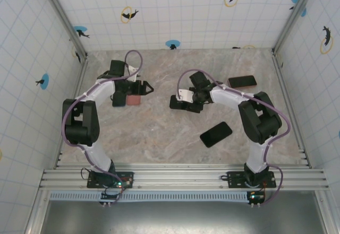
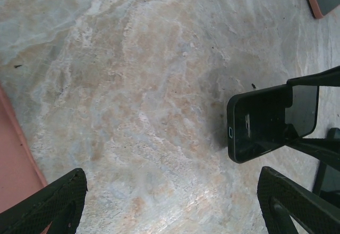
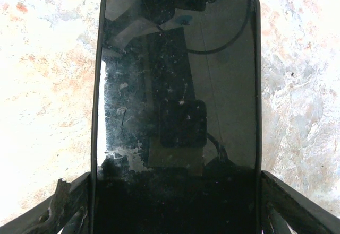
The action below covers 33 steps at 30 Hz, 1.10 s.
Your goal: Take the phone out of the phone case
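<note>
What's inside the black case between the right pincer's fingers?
A phone, dark smudged screen facing the camera, fills the black case. The phone's back and the case's inner floor are covered.

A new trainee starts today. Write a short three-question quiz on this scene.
1. True or false: the left gripper is holding a phone.
2. What sits between the fingers of the right gripper? A) a cup B) the black phone C) nothing
3. What colour is the case lying beside the left gripper?

Key: 1 false, its jaws stand open over bare table; 2 B; 3 pink.
</note>
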Available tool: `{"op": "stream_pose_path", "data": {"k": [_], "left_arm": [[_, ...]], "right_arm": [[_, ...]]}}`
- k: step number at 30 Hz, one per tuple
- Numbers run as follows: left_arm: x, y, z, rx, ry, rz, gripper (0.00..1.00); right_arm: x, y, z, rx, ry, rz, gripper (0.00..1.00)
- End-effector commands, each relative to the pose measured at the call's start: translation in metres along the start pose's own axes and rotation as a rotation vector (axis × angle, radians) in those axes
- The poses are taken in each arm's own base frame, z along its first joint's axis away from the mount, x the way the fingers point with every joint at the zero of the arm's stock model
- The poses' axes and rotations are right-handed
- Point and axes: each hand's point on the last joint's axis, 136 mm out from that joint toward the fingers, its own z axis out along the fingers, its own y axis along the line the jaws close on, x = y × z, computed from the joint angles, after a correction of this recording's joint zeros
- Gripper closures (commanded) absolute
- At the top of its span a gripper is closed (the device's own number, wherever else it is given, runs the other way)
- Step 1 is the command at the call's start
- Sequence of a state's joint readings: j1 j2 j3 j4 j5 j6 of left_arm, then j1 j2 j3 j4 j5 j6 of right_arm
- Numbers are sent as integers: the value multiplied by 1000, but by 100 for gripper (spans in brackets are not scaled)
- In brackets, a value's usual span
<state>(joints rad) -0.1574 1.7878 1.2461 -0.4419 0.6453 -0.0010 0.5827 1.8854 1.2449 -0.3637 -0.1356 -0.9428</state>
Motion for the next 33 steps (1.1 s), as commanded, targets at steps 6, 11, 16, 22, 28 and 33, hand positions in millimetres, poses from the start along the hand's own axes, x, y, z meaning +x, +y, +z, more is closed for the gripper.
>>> {"op": "stream_pose_path", "data": {"k": [6,11,16,22,28,33], "left_arm": [[4,-25,13,104,42,68,15],[7,-36,21,139,70,135,15],[6,-39,23,173,97,175,15],[9,-51,24,271,131,184,19],[12,-68,23,369,136,156,23],[12,-76,22,423,137,113,29]], "right_arm": [[-36,-4,-20,54,-122,-32,59],[-46,-5,-26,114,-141,-78,61],[-63,-7,-39,170,-169,-133,61],[-77,-8,-52,261,-189,-199,62],[-94,-14,-64,325,-228,-231,62],[-104,-21,-72,361,-264,-223,63]]}}
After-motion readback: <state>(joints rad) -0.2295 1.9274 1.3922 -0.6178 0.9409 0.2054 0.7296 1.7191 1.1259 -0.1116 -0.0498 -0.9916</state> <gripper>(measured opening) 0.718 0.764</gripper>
